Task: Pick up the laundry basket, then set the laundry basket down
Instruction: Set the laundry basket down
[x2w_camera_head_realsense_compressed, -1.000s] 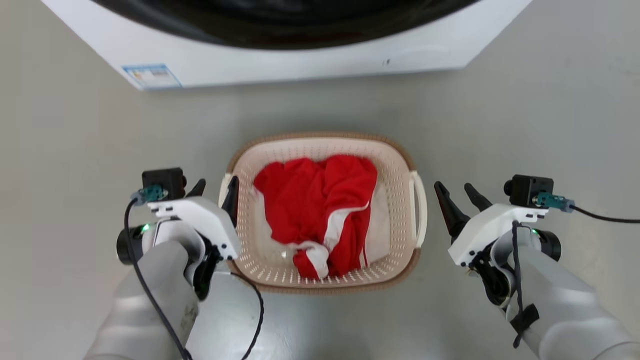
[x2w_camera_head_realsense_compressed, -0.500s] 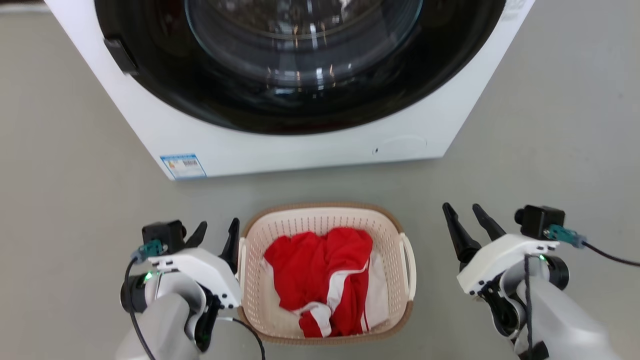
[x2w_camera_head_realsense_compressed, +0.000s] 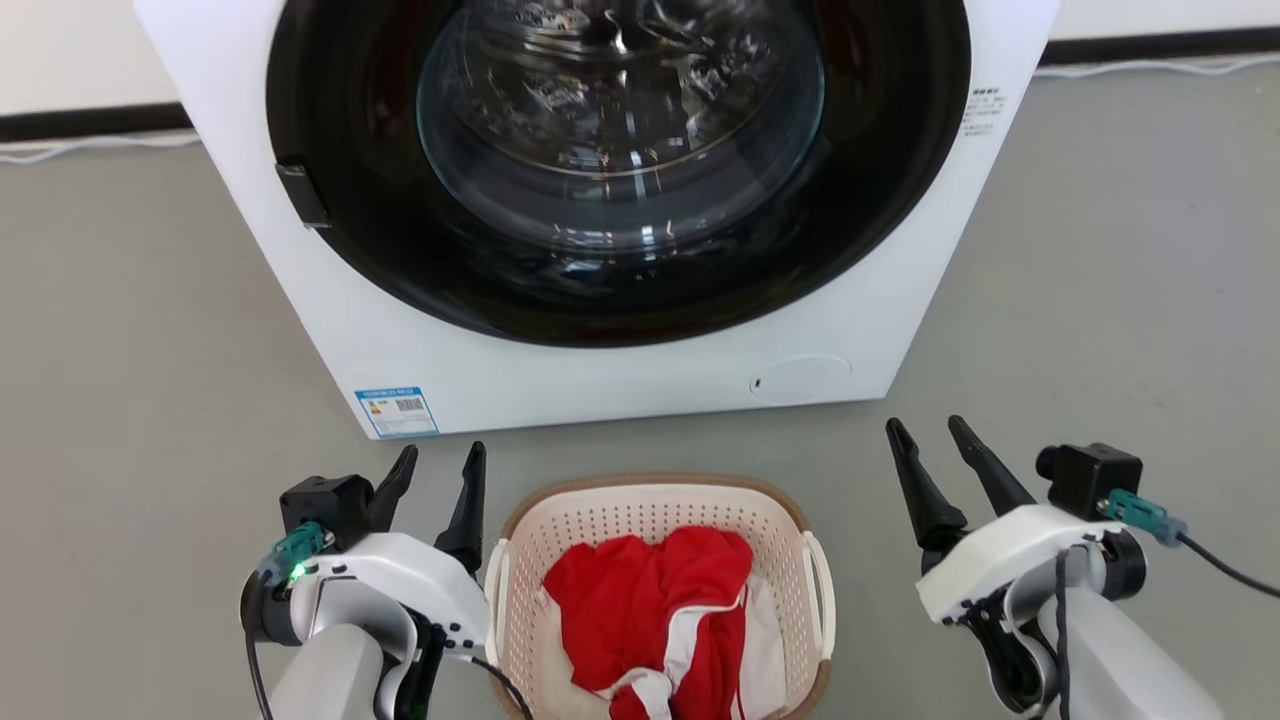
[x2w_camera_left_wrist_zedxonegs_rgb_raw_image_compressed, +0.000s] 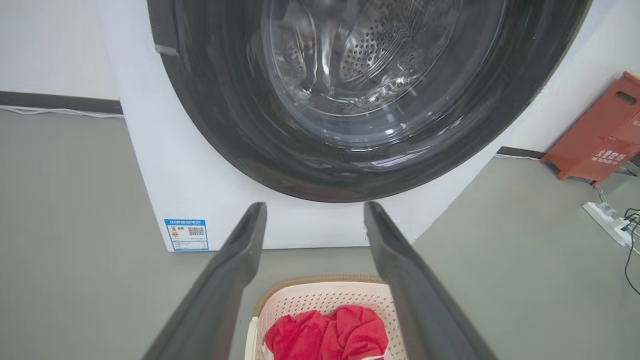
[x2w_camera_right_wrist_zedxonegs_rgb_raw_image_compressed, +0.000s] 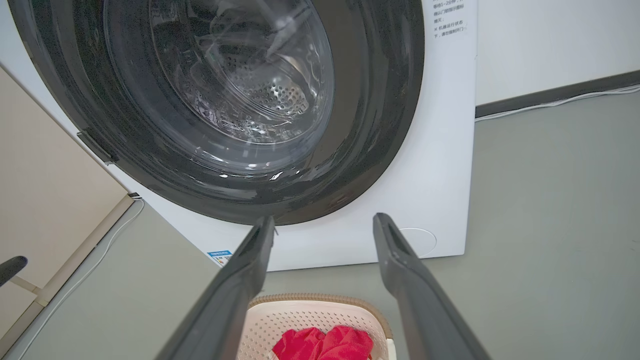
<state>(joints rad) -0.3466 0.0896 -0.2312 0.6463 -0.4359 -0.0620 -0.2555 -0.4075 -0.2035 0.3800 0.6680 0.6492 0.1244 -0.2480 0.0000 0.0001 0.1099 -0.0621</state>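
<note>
1. Both claws are held open and empty: left gripper (x2w_camera_head_realsense_compressed: 440, 458), right gripper (x2w_camera_head_realsense_compressed: 925, 428).
2. Small cream perforated brown-rimmed plastic laundry basket (x2w_camera_head_realsense_compressed: 650, 484) is set on grey floor (x2w_camera_head_realsense_compressed: 150, 350) between them, nearer the left, before white front-loading washing machine (x2w_camera_head_realsense_compressed: 600, 385).
3. If handles are gripped unevenly, basket could be tipped and crumpled red-and-white garment (x2w_camera_head_realsense_compressed: 640, 610) spilled.

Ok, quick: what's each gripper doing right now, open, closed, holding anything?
Left gripper: open, holding nothing, close beside the laundry basket.
Right gripper: open, holding nothing, apart from the basket.
</note>
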